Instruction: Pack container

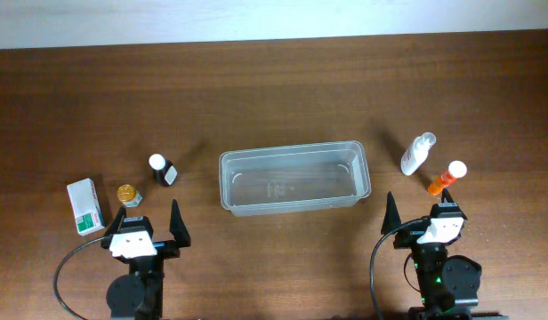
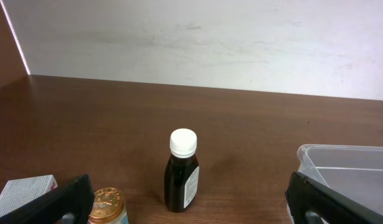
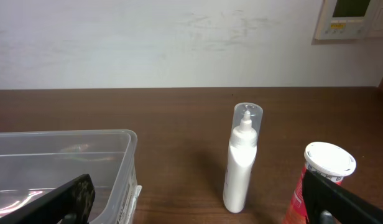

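The clear plastic container (image 1: 294, 179) sits empty in the middle of the table; its corner shows in the left wrist view (image 2: 344, 163) and in the right wrist view (image 3: 67, 162). My left gripper (image 1: 146, 227) is open and empty, in front of a dark bottle with a white cap (image 1: 164, 170) (image 2: 182, 171) and a gold-lidded jar (image 1: 128, 194) (image 2: 108, 205). My right gripper (image 1: 423, 215) is open and empty, near a white bottle with a clear cap (image 1: 417, 153) (image 3: 242, 158) and an orange tube with a white cap (image 1: 445, 179) (image 3: 319, 183).
A small white-and-green box (image 1: 84, 205) (image 2: 23, 193) lies at the left of the table. A white wall stands beyond the table's far edge (image 1: 274, 40).
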Available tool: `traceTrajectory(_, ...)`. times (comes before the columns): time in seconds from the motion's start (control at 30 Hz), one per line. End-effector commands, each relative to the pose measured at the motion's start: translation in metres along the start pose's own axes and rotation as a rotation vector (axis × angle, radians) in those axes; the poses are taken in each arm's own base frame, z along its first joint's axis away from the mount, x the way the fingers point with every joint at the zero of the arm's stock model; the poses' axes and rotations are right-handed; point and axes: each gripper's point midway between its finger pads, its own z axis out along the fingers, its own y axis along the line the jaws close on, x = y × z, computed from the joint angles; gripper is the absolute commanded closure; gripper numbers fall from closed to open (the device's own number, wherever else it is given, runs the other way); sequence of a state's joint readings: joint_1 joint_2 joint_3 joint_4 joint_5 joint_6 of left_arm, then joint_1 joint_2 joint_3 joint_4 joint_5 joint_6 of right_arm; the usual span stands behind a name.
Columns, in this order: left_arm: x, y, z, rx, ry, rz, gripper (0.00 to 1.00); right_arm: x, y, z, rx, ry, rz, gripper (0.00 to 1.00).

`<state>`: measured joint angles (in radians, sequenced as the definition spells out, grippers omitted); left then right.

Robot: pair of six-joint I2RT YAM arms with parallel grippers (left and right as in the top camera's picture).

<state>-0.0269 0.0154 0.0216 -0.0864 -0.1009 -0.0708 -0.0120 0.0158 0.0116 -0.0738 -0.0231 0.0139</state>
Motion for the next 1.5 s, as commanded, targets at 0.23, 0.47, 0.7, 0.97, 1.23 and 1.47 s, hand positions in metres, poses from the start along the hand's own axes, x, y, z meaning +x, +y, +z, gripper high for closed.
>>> traceTrajectory(0.23, 0.0014, -0.0037, -0.0001, 0.021, -0.001, 0.016, 0.01, 0.0023, -0.0002, 0.0001, 0.003, 0.003, -0.007, 0.02)
traceTrajectory(0.47, 0.0014, -0.0037, -0.0001, 0.021, -0.001, 0.016, 0.01, 0.0023, -0.0002, 0.0001, 0.003, 0.003, -0.007, 0.02)
traceTrajectory(0.7, 0.0014, -0.0037, -0.0001, 0.021, -0.001, 0.016, 0.01, 0.0023, -0.0002, 0.0001, 0.003, 0.003, -0.007, 0.02)
traceTrajectory(0.97, 0.0014, -0.0037, -0.0001, 0.021, -0.001, 0.016, 0.01, 0.0023, -0.0002, 0.0001, 0.003, 0.003, -0.007, 0.02)
traceTrajectory(1.23, 0.0012, -0.0038, -0.0001, 0.021, -0.002, 0.016, 0.01, 0.0023, -0.0002, 0.0001, 0.003, 0.003, -0.007, 0.02)
traceTrajectory(1.47, 0.0016, -0.0058, -0.0002, 0.033, 0.000, -0.003, 0.01, 0.0022, -0.0003, 0.0001, 0.004, 0.002, -0.007, 0.02)
